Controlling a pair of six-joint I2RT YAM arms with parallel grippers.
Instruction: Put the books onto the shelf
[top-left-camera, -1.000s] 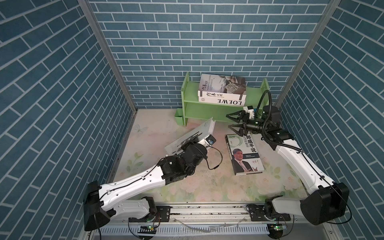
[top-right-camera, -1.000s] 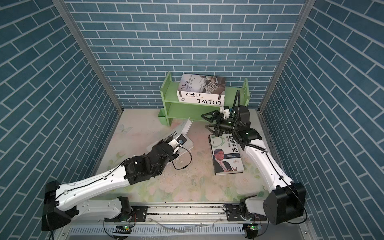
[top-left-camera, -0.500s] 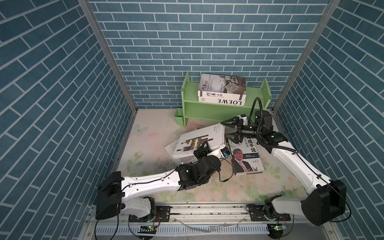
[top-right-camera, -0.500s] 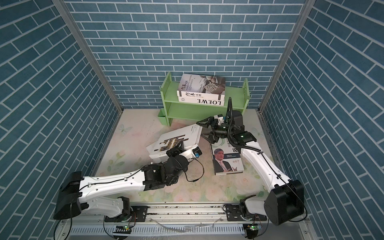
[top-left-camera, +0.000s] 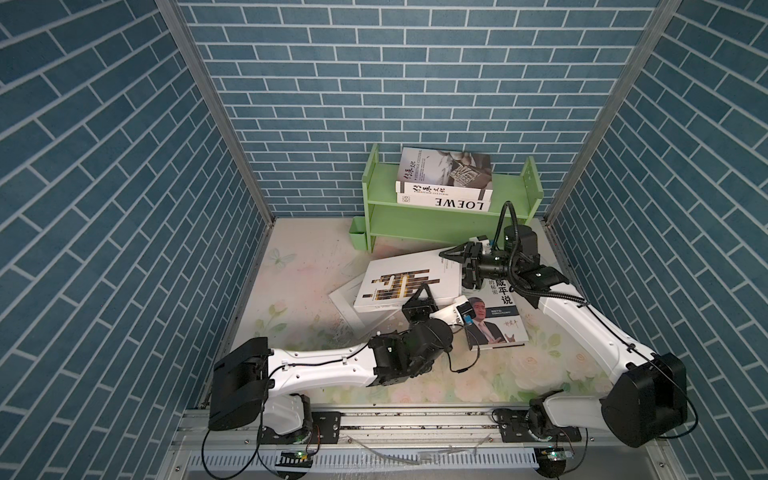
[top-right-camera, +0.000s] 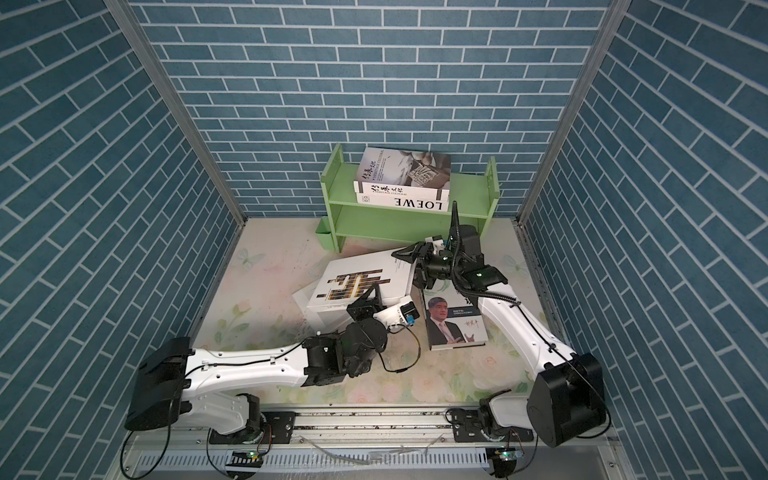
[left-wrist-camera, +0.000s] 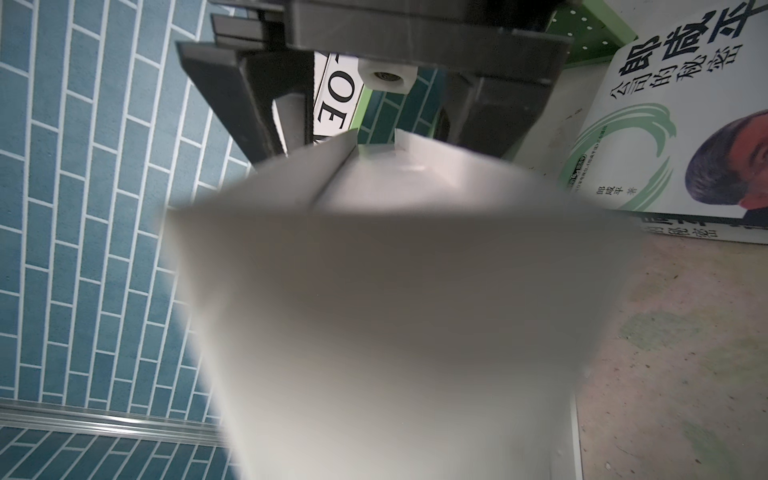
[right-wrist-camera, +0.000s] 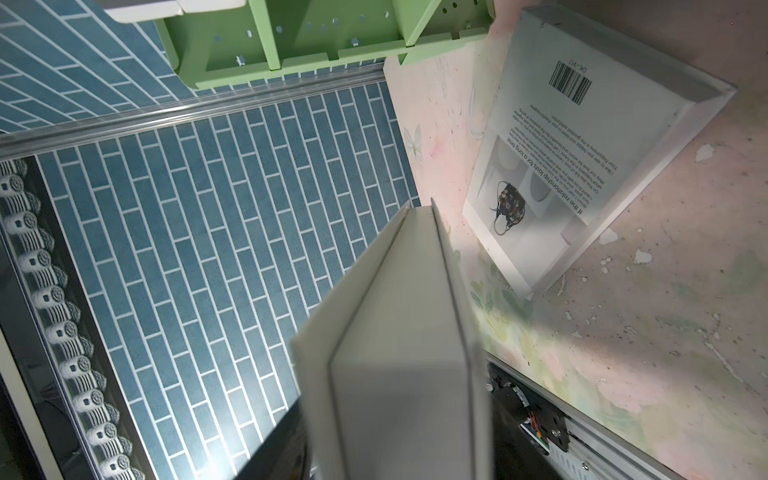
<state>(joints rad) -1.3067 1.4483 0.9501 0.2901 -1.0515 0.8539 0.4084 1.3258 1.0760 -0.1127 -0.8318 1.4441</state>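
Bar-patterned book (top-left-camera: 399, 274), thick and white-covered with black and gold bars, is being held tilted over the floral table mat (top-left-camera: 299, 291), in front of the light green wooden two-tier shelf (top-left-camera: 415, 224) and apart from it. The left gripper (top-left-camera: 419, 297) is clamping tight on its near edge, one black finger lying on the cover; in the left wrist view the bar-patterned book (left-wrist-camera: 395, 311) is filling the space between the fingers as a blurred white bulk. The right gripper (top-left-camera: 452, 262) is straddling the far right corner, but whether it is pressing the cover I cannot tell. Beneath, a second white book with a barcode on its back (right-wrist-camera: 582, 145) is lying flat, partly hidden. Just to the right, a book bearing a suited man's portrait (top-left-camera: 494, 328) is lying flat, its far end covered by the right arm. On the upper tier a white LOEWE-spined book (top-left-camera: 457, 203) is carrying a grey-covered book with Chinese lettering (top-left-camera: 449, 172), taking up the middle. A small green cup (top-left-camera: 358, 237) is sitting against the shelf's left foot.
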